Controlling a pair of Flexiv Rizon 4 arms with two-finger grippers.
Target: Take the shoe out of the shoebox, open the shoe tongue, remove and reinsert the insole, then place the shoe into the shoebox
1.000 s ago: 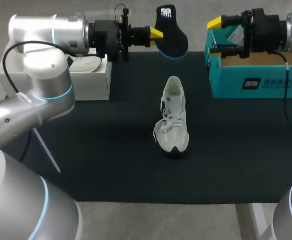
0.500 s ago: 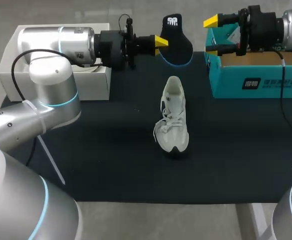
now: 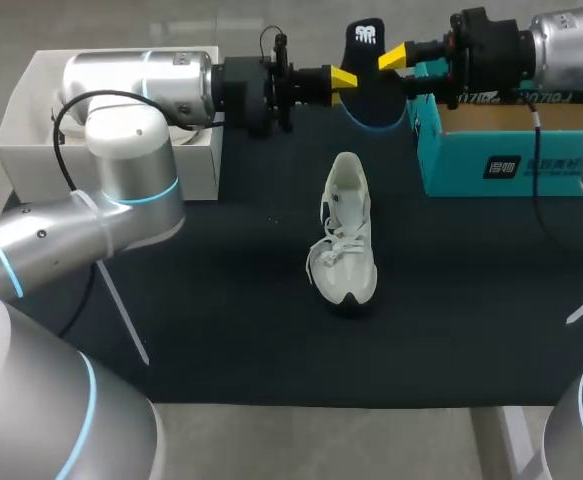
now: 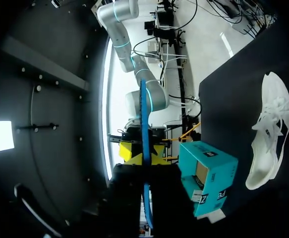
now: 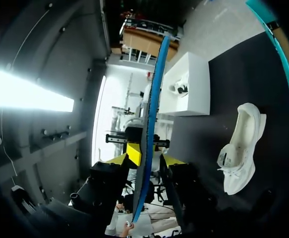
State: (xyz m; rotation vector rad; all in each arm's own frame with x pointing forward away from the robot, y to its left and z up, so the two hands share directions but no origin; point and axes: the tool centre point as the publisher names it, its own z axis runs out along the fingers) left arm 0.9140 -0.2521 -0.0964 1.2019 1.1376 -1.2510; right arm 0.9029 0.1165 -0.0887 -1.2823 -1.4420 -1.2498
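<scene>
Table: the dark mat runs nearly to the near edge. The near strip is bare from 7 through 5 o'clock, with open mat on both flanks of the shoe.

Shoe: white, at mat centre, upright on its sole. Its long axis runs 6–12, toe at 6 and heel opening at 12, and the laces are loose over the forefoot. Nothing touches it, and both boxes are well apart from it.

Far row: a white box at 10 o'clock, largely covered by the left arm. The teal shoebox is at 2 o'clock, open top up, with its far part under the right arm. The lane at 12 between the two boxes holds the grippers and the insole.

Insole: dark with a blue rim, held in the air beyond the shoe's heel at 12, between the boxes. It stands on edge with its long axis roughly near-to-far, and both wrist views see it edge-on.

Left gripper: comes in from 9 o'clock, its fingers pinching the insole from two sides in the left wrist view.

Right gripper: comes in from 3 o'clock with fingers spread astride the insole. In the right wrist view both fingertips show a gap to it.
</scene>
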